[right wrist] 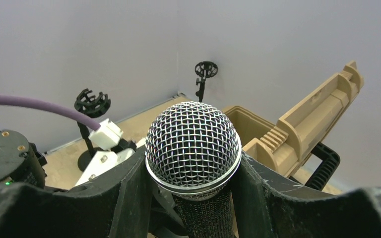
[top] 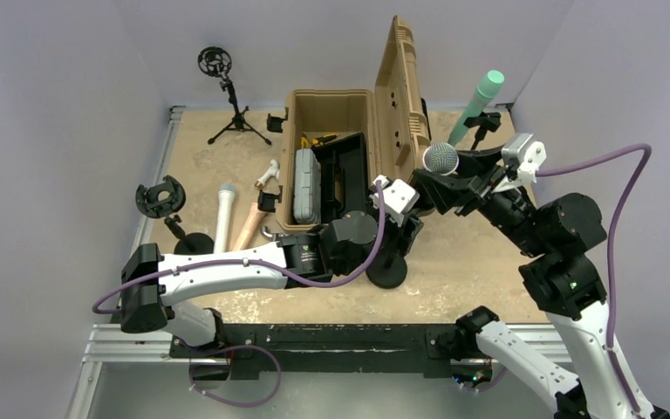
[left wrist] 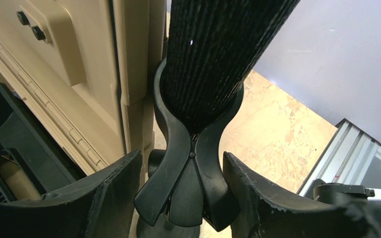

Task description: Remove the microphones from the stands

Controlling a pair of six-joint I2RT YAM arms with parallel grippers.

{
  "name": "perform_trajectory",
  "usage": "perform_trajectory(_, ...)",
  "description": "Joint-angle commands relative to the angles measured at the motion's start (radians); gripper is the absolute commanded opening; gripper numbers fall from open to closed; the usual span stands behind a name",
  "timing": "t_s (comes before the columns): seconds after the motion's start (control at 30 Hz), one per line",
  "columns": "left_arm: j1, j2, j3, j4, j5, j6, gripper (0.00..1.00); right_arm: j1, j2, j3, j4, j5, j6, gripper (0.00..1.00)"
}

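Note:
The microphone has a silver mesh head and a black ribbed body. It stands upright in the black spring clip of a stand with a round base. My right gripper is shut on the microphone, one finger on each side just under the head. My left gripper sits lower, its fingers pressed against the clip's two levers. The clip's jaws still wrap the microphone body.
An open tan toolbox with its raised lid stands right behind the stand. A green microphone is on a stand at back right. A tripod stand, another stand and a white microphone are at left.

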Motion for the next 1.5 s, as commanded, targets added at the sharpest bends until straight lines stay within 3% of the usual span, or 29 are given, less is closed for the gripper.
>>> perform_trajectory(0.0,0.006,0.014,0.033,-0.025,0.005,0.002,0.59,0.003,-0.034,0.039,0.173,-0.014,0.025,0.0)
perform_trajectory(0.27,0.006,0.016,0.051,-0.016,0.0,0.011,0.61,0.003,-0.032,0.021,0.175,-0.021,0.031,0.0)
perform_trajectory(0.4,0.006,0.02,0.078,-0.037,-0.001,0.023,0.55,0.003,-0.032,0.009,0.18,-0.026,0.032,0.0)
perform_trajectory(0.47,0.006,0.018,0.081,-0.038,0.013,0.026,0.44,0.002,-0.036,0.003,0.179,-0.025,0.033,0.0)
perform_trajectory(0.57,0.012,0.005,0.063,-0.031,0.041,0.028,0.05,0.003,-0.04,-0.003,0.175,-0.019,0.033,0.0)
perform_trajectory(0.6,0.014,0.001,0.05,-0.026,0.044,0.022,0.0,0.003,-0.04,0.0,0.175,-0.018,0.032,0.0)
perform_trajectory(0.8,0.022,-0.012,-0.03,-0.016,0.093,-0.032,0.0,0.003,-0.018,0.069,0.176,-0.024,0.032,0.0)
perform_trajectory(0.93,0.022,-0.023,-0.078,-0.008,0.094,-0.056,0.0,0.003,-0.011,0.146,0.183,0.069,0.039,0.0)
perform_trajectory(1.17,0.021,-0.059,-0.137,0.029,0.092,-0.032,0.0,0.003,-0.025,0.233,0.164,0.472,0.025,0.0)
perform_trajectory(1.33,0.021,-0.071,-0.152,0.063,0.13,-0.026,0.01,0.003,0.012,0.208,0.021,0.843,0.116,0.0)
perform_trajectory(1.47,0.021,-0.083,-0.149,0.044,0.157,-0.033,0.25,0.003,0.016,0.102,-0.134,1.06,0.262,0.0)
